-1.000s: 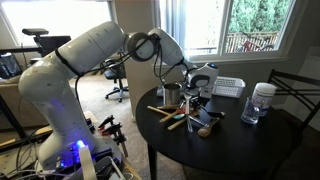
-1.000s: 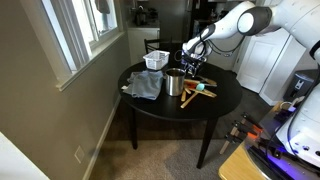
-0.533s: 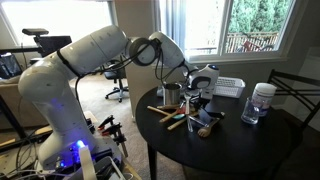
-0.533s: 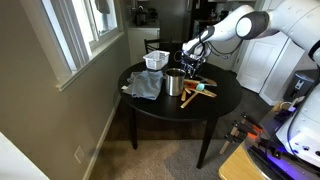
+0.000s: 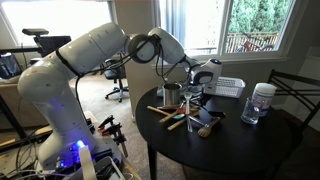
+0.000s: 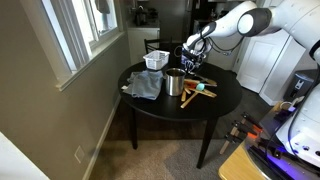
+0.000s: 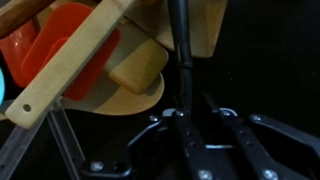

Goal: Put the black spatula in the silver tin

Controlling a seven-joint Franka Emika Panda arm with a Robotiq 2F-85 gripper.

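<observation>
In the wrist view the black spatula [image 7: 181, 50] shows as a slim dark handle running straight down into my gripper [image 7: 197, 112]. The fingers [image 7: 232, 140] stand close together, still closing on that handle. In both exterior views the gripper [image 5: 196, 100] [image 6: 193, 68] is low over the pile of utensils on the round black table [image 5: 250, 140]. The silver tin [image 5: 171, 95] [image 6: 174, 83] stands upright just beside the gripper. The spatula's head is visible at the edge of the other utensils.
Light wooden spoons [image 7: 70, 70] [image 5: 165, 112] and an orange utensil [image 7: 60, 50] [image 6: 195, 97] lie beside the spatula. A white slatted basket [image 5: 228, 87] [image 6: 155, 60], a clear jar with a white lid [image 5: 262, 100] and a grey cloth [image 6: 143, 85] share the table.
The gripper's fingers have drawn together from wide open towards the spatula's handle. The arm has hardly moved over the utensil pile.
</observation>
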